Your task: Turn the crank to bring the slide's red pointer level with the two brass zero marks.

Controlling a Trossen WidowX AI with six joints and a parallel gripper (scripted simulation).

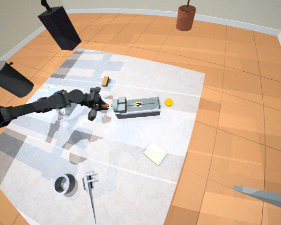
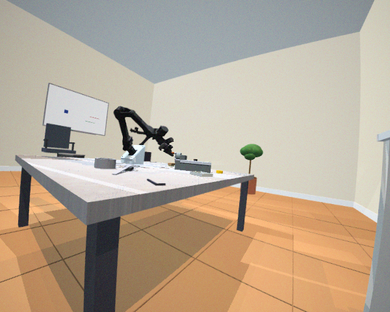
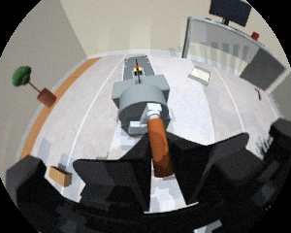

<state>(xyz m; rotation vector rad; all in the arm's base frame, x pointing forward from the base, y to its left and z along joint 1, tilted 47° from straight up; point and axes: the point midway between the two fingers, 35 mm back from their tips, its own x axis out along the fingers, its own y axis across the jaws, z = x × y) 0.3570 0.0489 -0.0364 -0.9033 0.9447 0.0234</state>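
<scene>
The grey machine (image 1: 150, 109) (image 2: 192, 166) (image 3: 143, 104) lies on the table with its round head toward the arm. My gripper (image 1: 106, 105) (image 2: 172, 153) (image 3: 155, 134) is shut on the orange-brown crank handle (image 3: 161, 162), which sticks out from the head toward the wrist camera. The crank's pale joint (image 3: 154, 111) is near the upper middle of the head's face. The red pointer (image 1: 139, 103) (image 3: 137, 67) is at the yellow brass marks (image 1: 137, 104) (image 3: 138, 71), apparently slightly to their far side; exact alignment is too small to tell.
A wooden block (image 1: 105, 81) (image 3: 60, 176) lies beside the gripper. A yellow disc (image 1: 168, 102) (image 2: 219, 171) is beyond the machine's far end. A pale shallow tray (image 1: 155, 153) (image 3: 200, 75) lies to one side. A grey ring (image 1: 72, 184) and a caliper (image 1: 88, 183) lie farther off.
</scene>
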